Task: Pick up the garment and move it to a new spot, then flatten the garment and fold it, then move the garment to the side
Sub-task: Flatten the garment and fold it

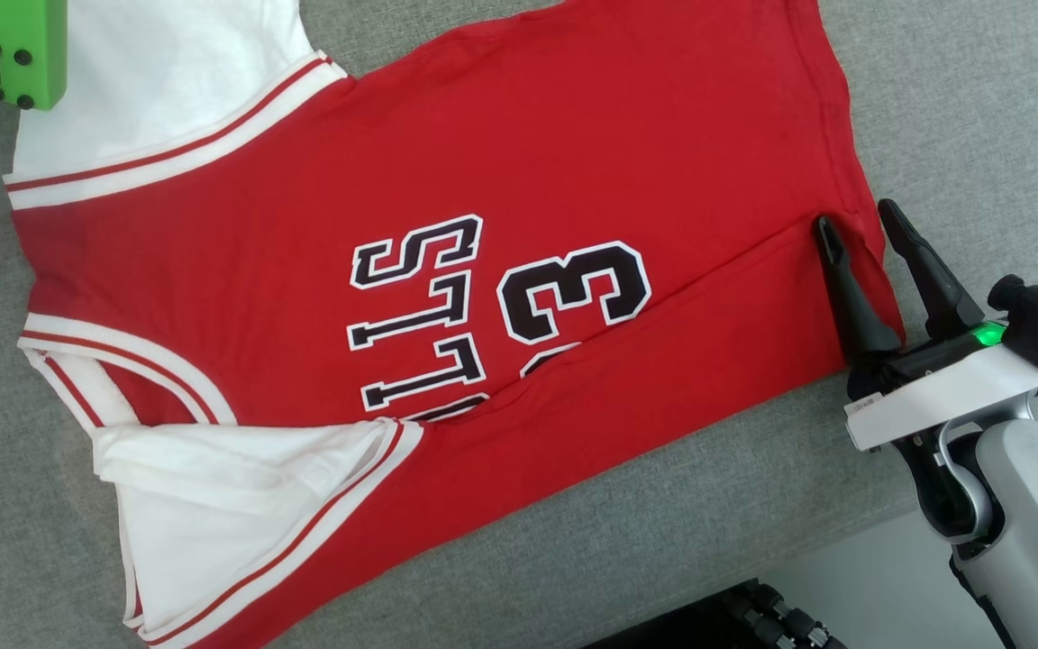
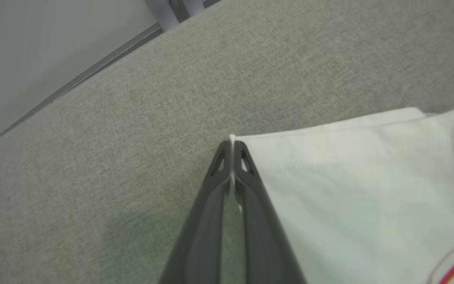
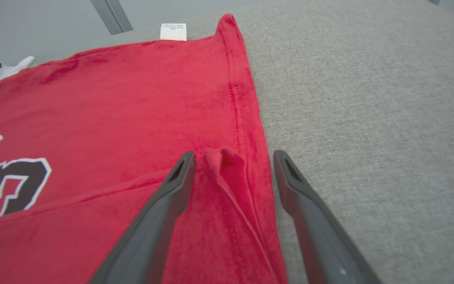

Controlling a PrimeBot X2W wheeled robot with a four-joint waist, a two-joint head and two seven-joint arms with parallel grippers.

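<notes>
Left end effector pressed together, pinching white sleeve corner of jersey, right end effector spread, straddling puckered red hem, fingertips touching cloth

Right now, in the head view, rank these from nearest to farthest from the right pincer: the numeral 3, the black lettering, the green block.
1. Numeral 3: nearest, just left of the right pincer.
2. Black lettering: next, further left past the 3.
3. Green block: farthest, in the upper-left corner.
</notes>
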